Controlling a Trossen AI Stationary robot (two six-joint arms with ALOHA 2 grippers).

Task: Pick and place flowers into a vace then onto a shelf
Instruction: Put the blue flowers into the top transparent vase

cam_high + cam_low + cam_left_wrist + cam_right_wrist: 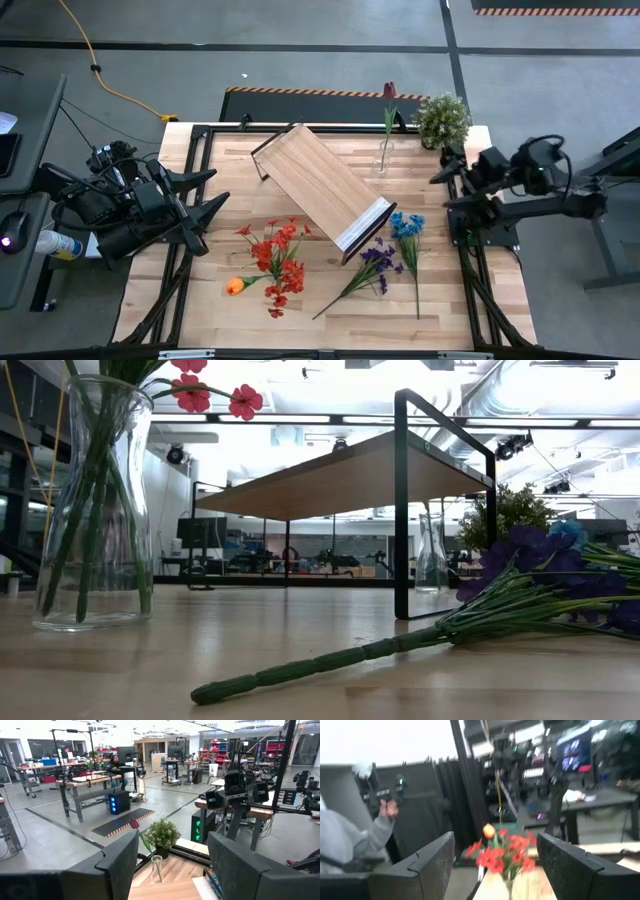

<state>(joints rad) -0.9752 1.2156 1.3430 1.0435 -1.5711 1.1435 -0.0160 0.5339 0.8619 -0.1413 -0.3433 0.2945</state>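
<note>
Red and orange flowers (276, 262) stand in a clear glass vase (95, 510) near the table's front. Purple flowers (372, 262) and blue flowers (407, 230) lie flat on the table beside it. A dark maroon flower (389, 92) stands in a second glass vase (383, 160) near the far edge. The shelf (320, 195) stands on its dark frame, slanting across the table's middle. My left gripper (212, 195) hangs open over the left side, holding nothing. My right gripper (440, 190) is open at the right side and faces the red flowers (502, 852).
A bushy potted plant (442, 120) sits at the far right corner. Beyond the table's left side, a person's raised hand (387, 809) shows in the right wrist view. Bare tabletop (220, 160) lies left of the shelf.
</note>
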